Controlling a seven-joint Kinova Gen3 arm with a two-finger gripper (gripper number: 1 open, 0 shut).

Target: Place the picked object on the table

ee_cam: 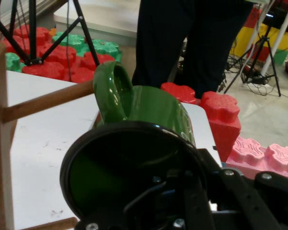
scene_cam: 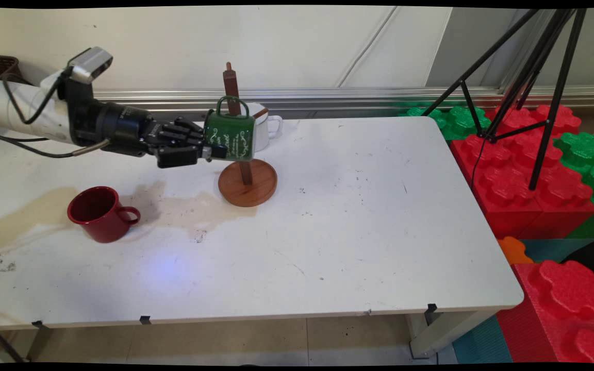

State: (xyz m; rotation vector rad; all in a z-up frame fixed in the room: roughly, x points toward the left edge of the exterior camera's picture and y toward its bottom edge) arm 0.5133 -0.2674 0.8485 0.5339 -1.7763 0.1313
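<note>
White script lettering and curling flourishes on the side of the green mug (scene_cam: 231,136), too small to make out. No other readable words, labels, brands or numbers anywhere in either view.

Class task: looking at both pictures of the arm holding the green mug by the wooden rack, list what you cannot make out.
- White mug, main view: mostly hidden behind green mug and rack.
- Green mug's lettering: too small.
- Gripper, hand view: fingertips hidden by the mug.
- Person, hand view: cut off at the top edge.

A robot lab: stained white table (scene_cam: 359,216), camera tripod (scene_cam: 529,77) and giant foam blocks (scene_cam: 524,190) alongside.
</note>
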